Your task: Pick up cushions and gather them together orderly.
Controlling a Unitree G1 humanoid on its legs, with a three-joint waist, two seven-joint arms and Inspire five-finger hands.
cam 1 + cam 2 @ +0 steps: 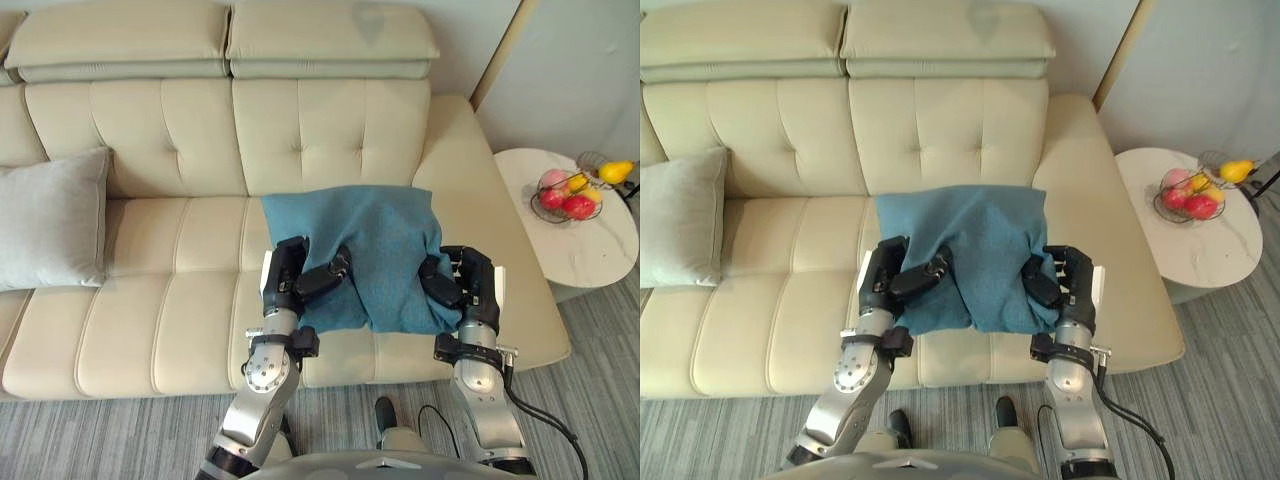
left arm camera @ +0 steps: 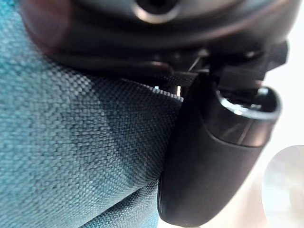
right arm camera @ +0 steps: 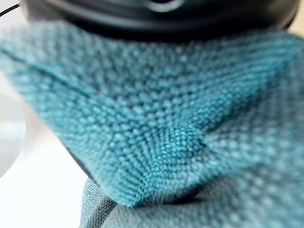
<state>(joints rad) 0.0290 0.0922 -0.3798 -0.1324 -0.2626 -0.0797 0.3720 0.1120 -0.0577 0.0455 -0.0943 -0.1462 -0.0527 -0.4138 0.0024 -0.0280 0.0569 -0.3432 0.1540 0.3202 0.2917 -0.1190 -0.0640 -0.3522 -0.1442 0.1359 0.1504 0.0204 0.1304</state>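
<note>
A teal knitted cushion [image 1: 375, 255] lies flat on the right seat of the cream sofa [image 1: 170, 300], near its front edge. My left hand [image 1: 300, 275] grips the cushion's near left edge, thumb laid over the fabric [image 2: 80, 152]. My right hand [image 1: 455, 280] clasps the near right corner, whose knit [image 3: 180, 128] bunches against the palm. A light grey cushion [image 1: 50, 220] leans upright against the sofa back at the far left, well apart from both hands.
A round white side table [image 1: 590, 250] stands right of the sofa with a wire bowl of fruit [image 1: 570, 195] on it. The sofa's right armrest [image 1: 480, 190] lies just right of the teal cushion. Grey carpet [image 1: 100, 440] runs along the sofa's front.
</note>
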